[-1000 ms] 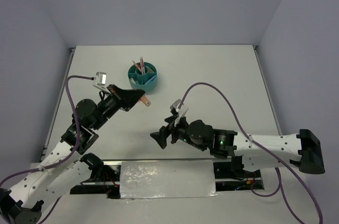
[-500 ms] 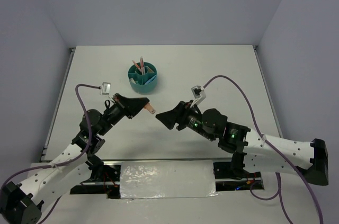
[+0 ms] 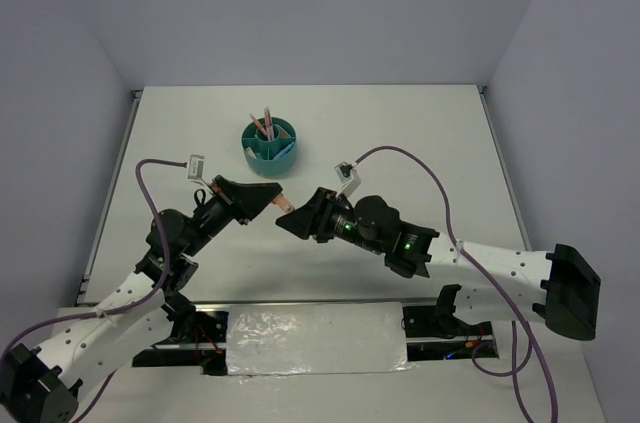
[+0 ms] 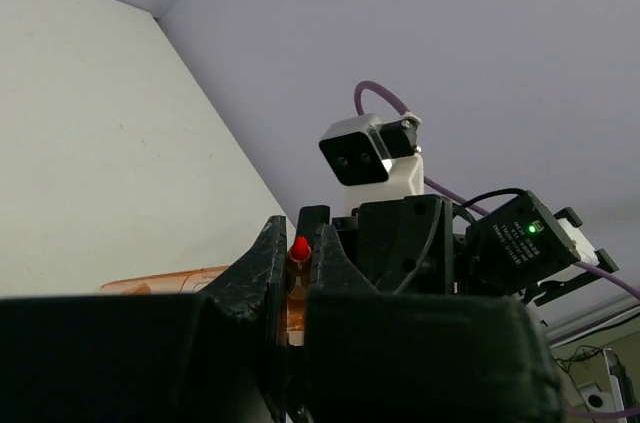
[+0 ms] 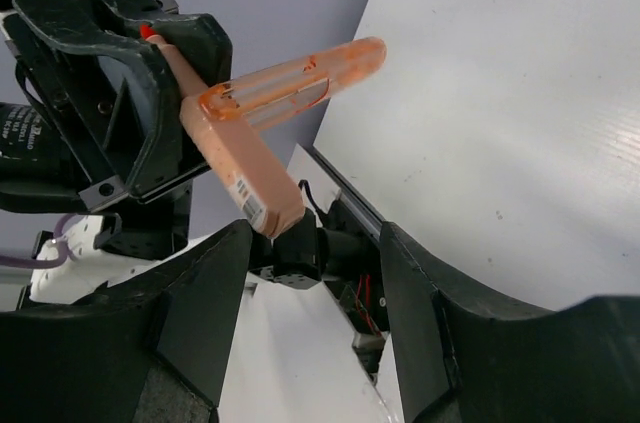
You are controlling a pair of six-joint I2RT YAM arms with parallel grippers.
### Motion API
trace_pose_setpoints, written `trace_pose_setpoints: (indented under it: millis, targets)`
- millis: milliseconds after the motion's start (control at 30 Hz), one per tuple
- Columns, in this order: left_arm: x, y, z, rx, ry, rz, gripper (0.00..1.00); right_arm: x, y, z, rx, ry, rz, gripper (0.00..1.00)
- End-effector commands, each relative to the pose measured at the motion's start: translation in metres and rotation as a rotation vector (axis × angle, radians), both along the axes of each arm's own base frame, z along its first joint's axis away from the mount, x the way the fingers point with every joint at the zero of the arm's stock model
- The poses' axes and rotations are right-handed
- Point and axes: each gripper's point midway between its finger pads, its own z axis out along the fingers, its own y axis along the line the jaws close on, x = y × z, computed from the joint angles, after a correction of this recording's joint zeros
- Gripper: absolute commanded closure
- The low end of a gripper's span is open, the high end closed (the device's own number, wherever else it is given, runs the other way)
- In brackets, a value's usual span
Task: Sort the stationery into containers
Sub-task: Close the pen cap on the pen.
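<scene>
My left gripper (image 3: 268, 199) is shut on a stubby orange marker (image 3: 283, 206), held in the air in front of the teal container (image 3: 272, 146). In the left wrist view the marker's red tip (image 4: 299, 249) pokes up between the shut jaws. In the right wrist view the marker's salmon body (image 5: 238, 165) hangs down from the left gripper (image 5: 120, 83), and a translucent orange cap (image 5: 300, 83) juts sideways from it. My right gripper (image 5: 312, 278) is open just under it, with the marker's labelled end between its fingertips and untouched.
Two pink pens (image 3: 263, 123) stand in the container's central tube. The right arm's camera (image 4: 365, 148) and black wrist fill the space straight ahead of the left gripper. The table's front edge (image 5: 345, 193) and the arm bases lie below the two grippers.
The right arm moved slightly up and left to meet the marker, and its jaws narrowed. The left arm shifted slightly, still gripping the marker.
</scene>
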Motion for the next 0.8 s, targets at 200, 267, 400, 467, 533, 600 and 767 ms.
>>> trace_pose_setpoints:
  millis: [200, 267, 400, 467, 533, 600, 767]
  targets:
    - [-0.007, -0.004, 0.011, -0.019, -0.011, -0.042, 1.00, 0.016, 0.002, 0.049, 0.152, -0.105, -0.040, 0.40]
    - [-0.006, -0.006, 0.006, -0.004, 0.007, -0.047, 1.00, 0.015, 0.003, 0.057, 0.180, -0.131, -0.002, 0.41]
    - [-0.007, -0.012, 0.003, 0.005, 0.025, -0.086, 1.00, 0.008, 0.016, 0.066, 0.178, -0.151, 0.084, 0.45]
    - [-0.007, -0.018, -0.001, 0.020, 0.043, -0.115, 1.00, 0.006, 0.018, 0.066, 0.186, -0.153, 0.101, 0.49]
    - [-0.009, -0.021, -0.002, 0.020, 0.046, -0.138, 1.00, 0.011, 0.015, 0.062, 0.189, -0.148, 0.080, 0.51]
    - [-0.010, -0.022, -0.002, 0.023, 0.049, -0.145, 1.00, 0.012, 0.012, 0.062, 0.204, -0.154, 0.072, 0.56]
    - [-0.010, -0.025, -0.013, 0.065, 0.078, -0.160, 1.00, 0.016, 0.008, 0.063, 0.208, -0.186, 0.059, 1.00]
